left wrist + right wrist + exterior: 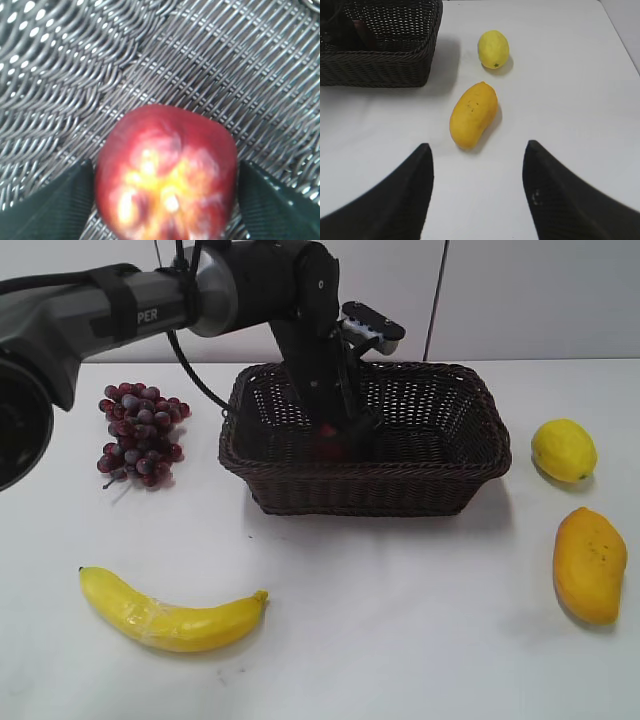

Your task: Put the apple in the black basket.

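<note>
The dark red apple (167,175), with an orange-yellow patch on top, sits between the two fingers of my left gripper (166,172), which is opened to let it go. The gripper reaches down into the black basket (470,455) and lets go of the apple at the woven floor (210,65). In the exterior view only a red bit of the apple (328,440) shows below the left gripper (338,432). My right gripper (477,155) is open and empty over the white table, to the right of the basket (380,65).
A bunch of grapes (140,432) lies left of the basket and a banana (170,618) at front left. A lemon (563,450) and a mango (589,564) lie to the right; both show in the right wrist view, the lemon (493,48) beyond the mango (473,115).
</note>
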### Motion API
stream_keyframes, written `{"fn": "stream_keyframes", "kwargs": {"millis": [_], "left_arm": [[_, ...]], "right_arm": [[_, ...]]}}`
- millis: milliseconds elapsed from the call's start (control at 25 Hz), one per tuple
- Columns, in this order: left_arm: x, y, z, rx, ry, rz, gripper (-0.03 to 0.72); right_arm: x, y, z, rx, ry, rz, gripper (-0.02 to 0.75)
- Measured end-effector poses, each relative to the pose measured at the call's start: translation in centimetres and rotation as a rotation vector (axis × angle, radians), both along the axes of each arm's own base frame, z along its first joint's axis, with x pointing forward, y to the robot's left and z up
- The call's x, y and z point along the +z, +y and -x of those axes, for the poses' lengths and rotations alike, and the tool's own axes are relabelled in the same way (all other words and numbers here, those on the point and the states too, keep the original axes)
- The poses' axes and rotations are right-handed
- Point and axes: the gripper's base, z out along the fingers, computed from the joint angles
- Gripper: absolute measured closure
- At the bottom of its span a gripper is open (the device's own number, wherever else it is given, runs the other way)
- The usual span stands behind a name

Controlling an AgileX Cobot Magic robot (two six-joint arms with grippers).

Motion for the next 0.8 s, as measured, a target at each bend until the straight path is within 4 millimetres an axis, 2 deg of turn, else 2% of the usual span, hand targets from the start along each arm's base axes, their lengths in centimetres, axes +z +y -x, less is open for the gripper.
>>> {"fn": "stream_keyframes", "kwargs": {"millis": [160, 240, 440, 640, 800], "left_arm": [[0.2, 0.1, 0.0, 0.010, 0.010, -0.003, 0.010], [1.1, 0.5, -0.1, 0.017, -0.004, 0.009, 0.008], [7.2, 2.5, -0.3, 0.058, -0.075, 0.096, 0.009], [13.9, 4.7, 1.0, 0.078, -0.126, 0.189, 0.020], [17.6, 7.2, 1.7, 0.124, -0.155, 0.201, 0.035]], "right_arm": [[0.0, 0.0, 0.0, 0.000, 0.000, 0.000, 0.304], [0.0, 0.0, 0.0, 0.000, 0.000, 0.000, 0.304], [0.0, 0.0, 0.0, 0.000, 0.000, 0.000, 0.304], [0.0, 0.0, 0.0, 0.000, 0.000, 0.000, 0.304], [0.0, 0.0, 0.0, 0.000, 0.000, 0.000, 0.304]]}}
